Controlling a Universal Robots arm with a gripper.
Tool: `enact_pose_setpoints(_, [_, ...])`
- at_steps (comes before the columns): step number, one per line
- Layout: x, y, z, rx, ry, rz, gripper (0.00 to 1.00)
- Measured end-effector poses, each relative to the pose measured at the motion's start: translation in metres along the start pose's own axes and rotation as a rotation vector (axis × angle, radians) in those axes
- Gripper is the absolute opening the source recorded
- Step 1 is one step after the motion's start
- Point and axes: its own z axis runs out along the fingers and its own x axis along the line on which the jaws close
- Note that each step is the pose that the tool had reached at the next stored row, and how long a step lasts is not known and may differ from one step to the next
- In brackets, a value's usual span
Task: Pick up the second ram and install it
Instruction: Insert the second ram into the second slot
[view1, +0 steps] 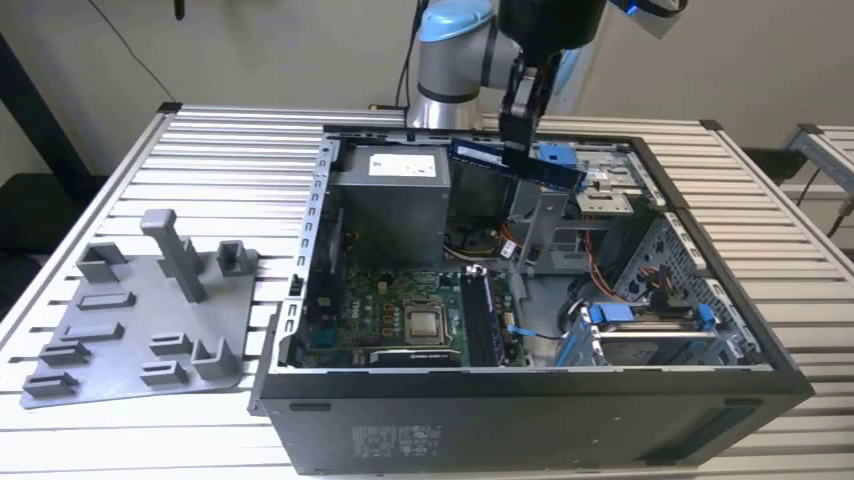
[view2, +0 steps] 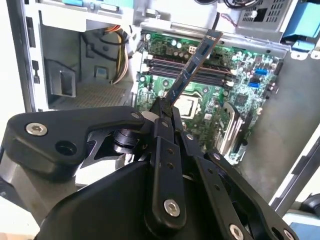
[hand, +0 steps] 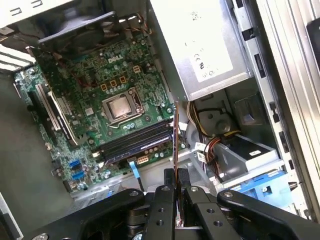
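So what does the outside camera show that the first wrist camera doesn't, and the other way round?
Exterior view alone: the grey holder tray on the slatted table beside the open computer case, with the arm reaching over it.

First wrist view alone: a close look at the black fingers clamped on the memory stick, which is seen edge-on and points toward the board.

Both: the held memory stick, the green board with its square chip, and the grey power box.

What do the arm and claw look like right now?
The arm is a silver-grey tube with a light-blue joint cap and a black wrist section above it. The claw is matte black in both wrist views: flat linkage bars pinned with silver hex-head screws, narrowing to a slim tip.
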Motion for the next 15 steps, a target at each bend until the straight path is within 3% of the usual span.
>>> enact_pose_setpoints(15, [0.0001, 0.0000, 0.0015, 0.0138, 0.0027, 0.263, 0.14])
